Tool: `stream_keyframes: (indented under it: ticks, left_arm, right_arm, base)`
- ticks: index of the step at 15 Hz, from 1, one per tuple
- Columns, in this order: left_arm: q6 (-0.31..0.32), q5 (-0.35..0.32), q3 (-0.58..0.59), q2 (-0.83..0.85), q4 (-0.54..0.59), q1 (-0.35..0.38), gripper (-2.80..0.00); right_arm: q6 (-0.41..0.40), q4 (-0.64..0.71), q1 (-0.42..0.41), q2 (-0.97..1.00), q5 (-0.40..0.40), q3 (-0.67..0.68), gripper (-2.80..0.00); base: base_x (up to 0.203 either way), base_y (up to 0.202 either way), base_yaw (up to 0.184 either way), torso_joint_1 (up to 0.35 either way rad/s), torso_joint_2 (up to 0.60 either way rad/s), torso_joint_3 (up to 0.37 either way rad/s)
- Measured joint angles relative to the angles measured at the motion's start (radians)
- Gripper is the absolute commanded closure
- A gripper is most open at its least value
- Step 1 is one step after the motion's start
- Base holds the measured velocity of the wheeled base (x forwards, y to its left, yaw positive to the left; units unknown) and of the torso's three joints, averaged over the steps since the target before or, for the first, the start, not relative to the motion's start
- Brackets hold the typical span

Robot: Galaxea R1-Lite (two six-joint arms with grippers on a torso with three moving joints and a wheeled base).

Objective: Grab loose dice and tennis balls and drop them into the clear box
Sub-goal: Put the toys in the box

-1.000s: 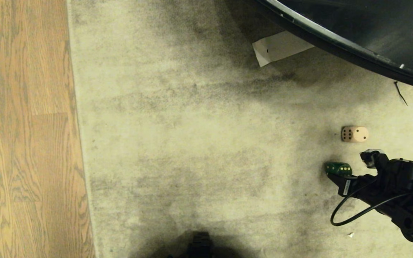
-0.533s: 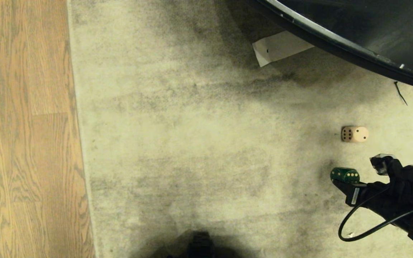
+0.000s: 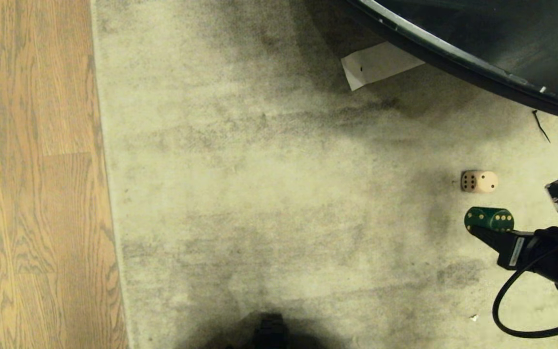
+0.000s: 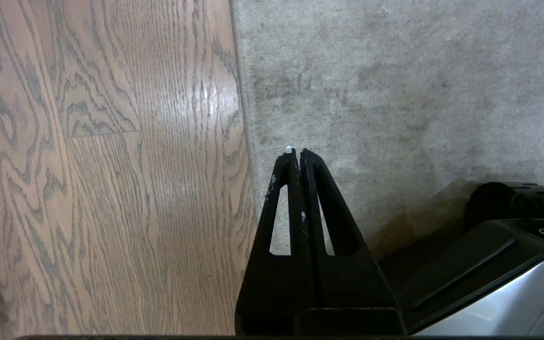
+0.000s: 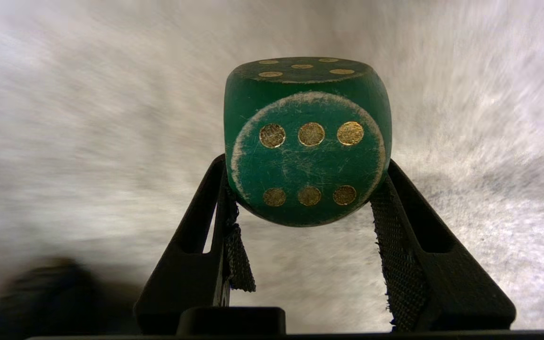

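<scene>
A dark green die (image 3: 488, 219) with yellow pips hangs above the grey carpet at the right of the head view, and my right gripper (image 3: 490, 227) is shut on it. In the right wrist view the green die (image 5: 307, 141) sits pinched at the tips of that right gripper (image 5: 306, 164), six pips facing the camera. A cream die (image 3: 479, 181) with dark pips lies loose on the carpet just beyond it. My left gripper (image 4: 299, 152) is shut and empty, parked over the carpet's edge. The clear box and the tennis balls are out of view.
Wood flooring (image 3: 32, 194) borders the carpet (image 3: 259, 194) on the left. A dark round tabletop edge (image 3: 477, 53) overhangs the far right, with a white paper (image 3: 376, 63) beneath it and a black tie (image 3: 541, 127) nearby. My base (image 3: 269, 334) shows at the near edge.
The right gripper has risen off the carpet with the green die and drawn back to the right. The cream die has stayed put.
</scene>
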Motion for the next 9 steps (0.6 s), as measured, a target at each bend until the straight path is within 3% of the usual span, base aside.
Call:
stream_keyframes:
  ticks: [6,9]
  left_arm:
    - [0.000,0.000,0.000,0.000,0.000,0.000,0.00]
    - [0.000,0.000,0.000,0.000,0.000,0.000,0.00]
  right_arm:
    - [0.017,0.647,-0.001,-0.285,0.043,-0.310,0.00]
    - [0.020,0.832,-0.001,-0.347,0.051,-0.398,0.00]
  base:
    - [0.000,0.000,0.000,0.000,0.00,0.000]
    - [0.000,0.000,0.000,0.000,0.00,0.000]
